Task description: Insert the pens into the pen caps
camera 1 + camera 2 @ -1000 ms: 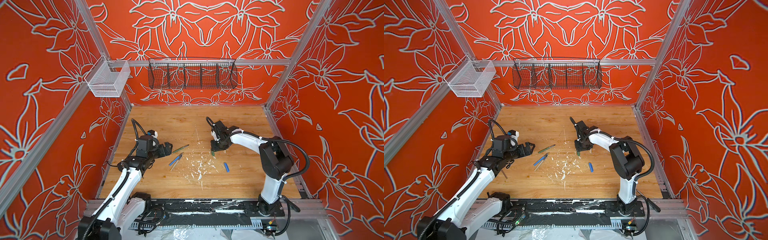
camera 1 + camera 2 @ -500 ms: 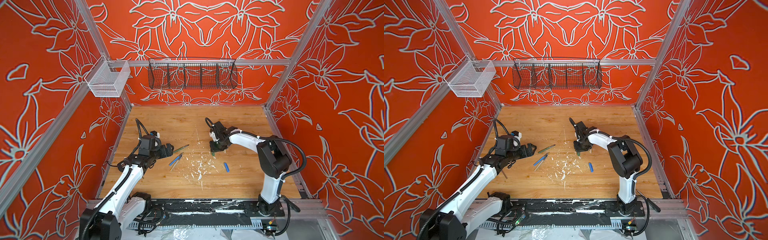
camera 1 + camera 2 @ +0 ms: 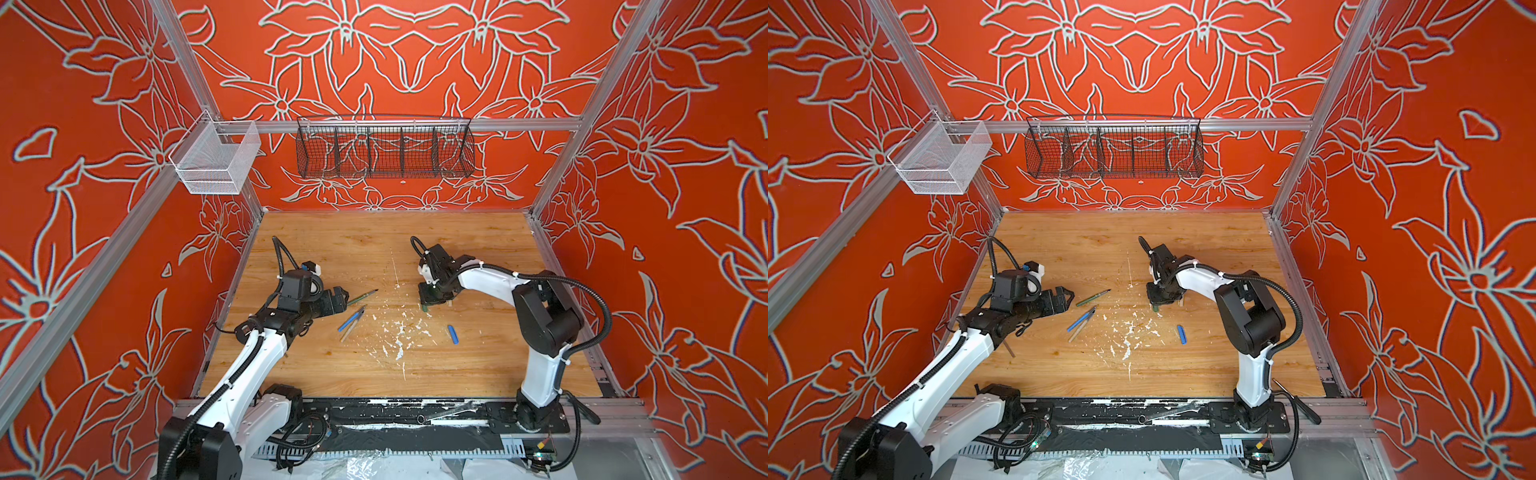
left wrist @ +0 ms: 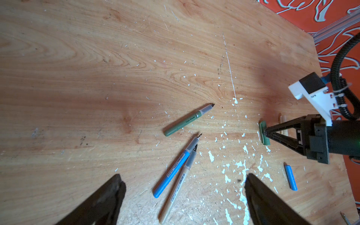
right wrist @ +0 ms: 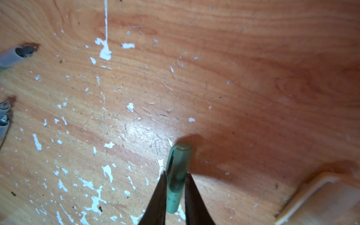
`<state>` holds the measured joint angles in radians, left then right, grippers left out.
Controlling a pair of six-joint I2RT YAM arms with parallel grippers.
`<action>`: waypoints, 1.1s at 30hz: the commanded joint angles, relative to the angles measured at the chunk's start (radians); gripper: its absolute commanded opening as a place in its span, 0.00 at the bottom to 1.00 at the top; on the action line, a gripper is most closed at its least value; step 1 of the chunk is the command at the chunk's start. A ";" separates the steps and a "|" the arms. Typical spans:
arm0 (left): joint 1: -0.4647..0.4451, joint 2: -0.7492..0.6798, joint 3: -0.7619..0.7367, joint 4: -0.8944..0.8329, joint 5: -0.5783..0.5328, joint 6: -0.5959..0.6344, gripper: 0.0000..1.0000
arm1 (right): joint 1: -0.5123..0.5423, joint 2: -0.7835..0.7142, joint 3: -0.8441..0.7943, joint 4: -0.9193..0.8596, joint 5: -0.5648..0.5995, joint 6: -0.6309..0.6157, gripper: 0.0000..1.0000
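Right gripper (image 5: 176, 174) closing around green cap (image 5: 180, 155), plain only in wrist views, left gripper (image 4: 183, 176) apart

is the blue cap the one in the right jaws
No, the jaws of the right gripper flank the green cap; the blue cap lies loose on the table.

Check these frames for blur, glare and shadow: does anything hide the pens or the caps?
Right wrist view: green cap sharp enough in the jaws of the right gripper, throwing a dark shadow; beige cap badly blurred; glare patch on the table. Left wrist view: green pen, blue pen and beige pen crisp. Both top views: evenly lit, blue cap tiny but clear.
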<state>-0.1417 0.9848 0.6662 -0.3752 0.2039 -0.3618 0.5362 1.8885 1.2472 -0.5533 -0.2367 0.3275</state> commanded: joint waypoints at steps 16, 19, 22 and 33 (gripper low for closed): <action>-0.048 0.091 0.048 -0.022 -0.003 0.026 0.97 | -0.015 0.035 -0.021 -0.015 0.015 0.023 0.20; -0.056 0.109 0.053 -0.022 -0.001 0.032 0.97 | -0.015 0.033 -0.022 -0.015 0.016 0.022 0.20; -0.061 0.134 0.065 -0.026 -0.002 0.037 0.97 | -0.015 0.027 -0.022 -0.014 0.019 0.021 0.19; -0.084 0.299 0.170 -0.084 -0.031 0.097 0.97 | -0.016 -0.060 -0.025 0.001 0.004 0.036 0.14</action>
<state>-0.2127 1.2392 0.7929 -0.4156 0.1997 -0.3012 0.5232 1.8828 1.2400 -0.5480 -0.2363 0.3492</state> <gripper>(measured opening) 0.971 0.153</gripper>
